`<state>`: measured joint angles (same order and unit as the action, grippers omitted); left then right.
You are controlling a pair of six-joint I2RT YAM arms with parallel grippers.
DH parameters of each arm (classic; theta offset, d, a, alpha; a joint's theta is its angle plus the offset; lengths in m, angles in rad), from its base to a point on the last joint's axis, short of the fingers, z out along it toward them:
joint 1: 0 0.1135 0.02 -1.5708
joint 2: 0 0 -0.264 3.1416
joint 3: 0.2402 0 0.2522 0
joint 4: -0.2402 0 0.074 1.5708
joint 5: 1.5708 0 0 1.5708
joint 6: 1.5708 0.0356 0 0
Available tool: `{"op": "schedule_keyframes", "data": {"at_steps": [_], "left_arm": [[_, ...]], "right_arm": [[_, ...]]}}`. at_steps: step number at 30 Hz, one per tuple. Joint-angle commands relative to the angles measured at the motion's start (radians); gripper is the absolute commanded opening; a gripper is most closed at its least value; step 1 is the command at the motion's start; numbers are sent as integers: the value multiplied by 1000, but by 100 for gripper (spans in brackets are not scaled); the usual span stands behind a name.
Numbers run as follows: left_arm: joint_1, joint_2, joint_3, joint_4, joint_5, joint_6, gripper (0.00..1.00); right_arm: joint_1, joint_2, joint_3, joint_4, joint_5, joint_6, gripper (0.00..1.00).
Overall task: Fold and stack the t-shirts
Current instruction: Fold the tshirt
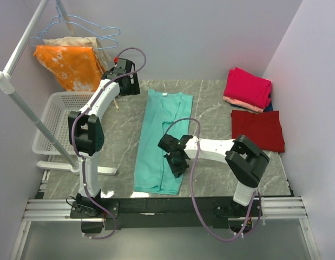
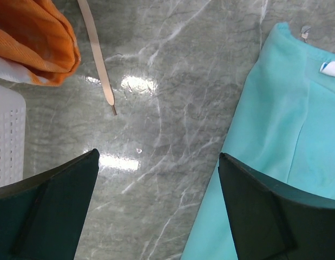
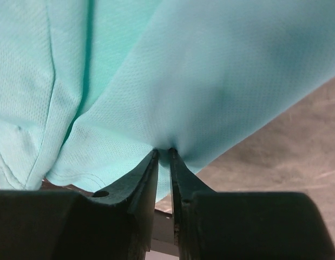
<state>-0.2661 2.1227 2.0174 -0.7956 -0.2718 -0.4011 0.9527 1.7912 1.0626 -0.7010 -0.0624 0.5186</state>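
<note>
The grey marble desk (image 1: pixel 216 111) fills the space in front of both arms. Down its middle, collar at the far end, lies the teal t-shirt (image 1: pixel 153 151), a long narrow strip with its sides turned in. A white basket (image 1: pixel 52 116) sits on the desk's left end, and an orange cloth (image 1: pixel 70 65) hangs above it. The dark red t-shirt (image 1: pixel 257 130) lies flat at the right. Behind it, the folded magenta-pink t-shirt (image 1: pixel 247 86) rests on the salmon t-shirt (image 1: pixel 240 103). The right tool (image 3: pixel 163 157) has its jaws nearly together, pinching a fold of the teal fabric near the hem end. The left tool (image 2: pixel 156 208) hangs wide open over bare desk just beside the collar, holding nothing.
</note>
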Motion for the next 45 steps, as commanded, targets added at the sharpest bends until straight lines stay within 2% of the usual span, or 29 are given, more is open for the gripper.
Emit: {"op": "schedule_keyframes", "data": {"at_steps": [1,4,7,9,10,13,14,18,22,28,33,36,38,41,45], "left_arm": [[-4,-21,20,-11,25,7,98],[-4,-39,7,-14,25,-1,98],[-5,-81,-34,-22,26,-19,98],[-12,-133,-87,-36,10,-39,98],[-15,-157,-114,-37,3,-56,98],[-33,-311,-294,30,3,-77,99],[-36,-399,-397,47,5,-85,99],[-41,-611,-632,70,38,-142,99],[-64,-834,-924,102,169,-196,98],[-140,-1081,-1078,32,232,-272,96],[-179,-1156,-1144,-7,310,-275,95],[-231,-1188,-1198,-30,287,-306,91],[-269,-1182,-1183,-54,276,-318,89],[-311,-1143,-1181,-73,276,-384,83],[-430,-1116,-1210,-53,275,-522,75]], "right_arm": [[0,80,-168,-106,131,49,21],[-2,63,-202,-92,151,63,18],[-2,25,-168,-103,177,93,15],[-2,-37,-127,-103,179,116,15],[-2,-64,-101,-95,173,145,18],[-3,-177,-50,-80,177,214,26],[-5,-203,-38,-63,183,230,27],[-38,-298,20,-51,226,320,33],[-91,-337,27,3,217,369,34],[-104,-374,-48,66,206,442,38],[-106,-434,-110,97,205,489,38],[-103,-460,-142,103,199,508,36],[-100,-467,-164,112,185,509,35],[-100,-458,-168,107,165,502,34],[-89,-455,-164,87,154,478,32]]}}
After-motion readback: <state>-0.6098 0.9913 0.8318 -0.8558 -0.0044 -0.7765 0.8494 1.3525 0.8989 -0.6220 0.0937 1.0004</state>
